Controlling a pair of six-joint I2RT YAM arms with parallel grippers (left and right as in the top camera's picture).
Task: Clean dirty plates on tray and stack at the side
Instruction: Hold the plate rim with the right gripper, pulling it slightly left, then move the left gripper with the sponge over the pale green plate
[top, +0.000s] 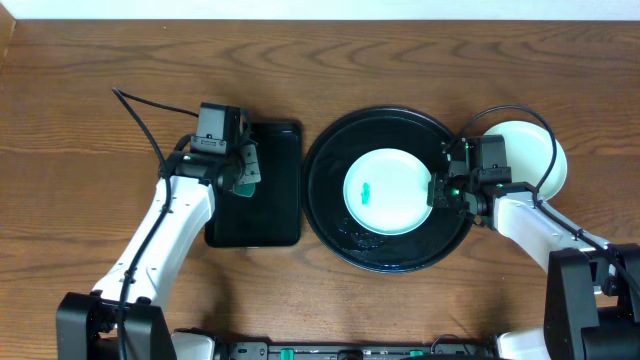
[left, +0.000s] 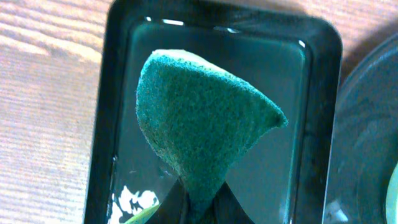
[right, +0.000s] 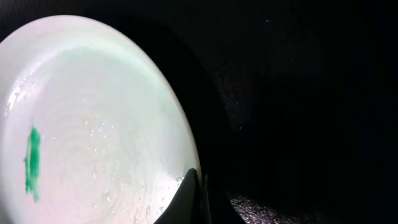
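The right end effector (right: 196, 202) should hold the plate (top: 388, 190) steady on the tray (top: 335, 235) so the sponge (left: 199, 118) can press flat across the teal smear (top: 366, 190). Its jaws are pinched on the plate's rim. The left end effector (left: 199, 208) is clamped on the sponge above the small tray (top: 275, 215). Farther right, a white plate (top: 530, 150) sits on the desk (top: 80, 100).

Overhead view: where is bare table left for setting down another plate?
Bare table lies left of the rectangular tray and along the far edge. Crowded right: round tray, right gripper at its mint plate, white plate.
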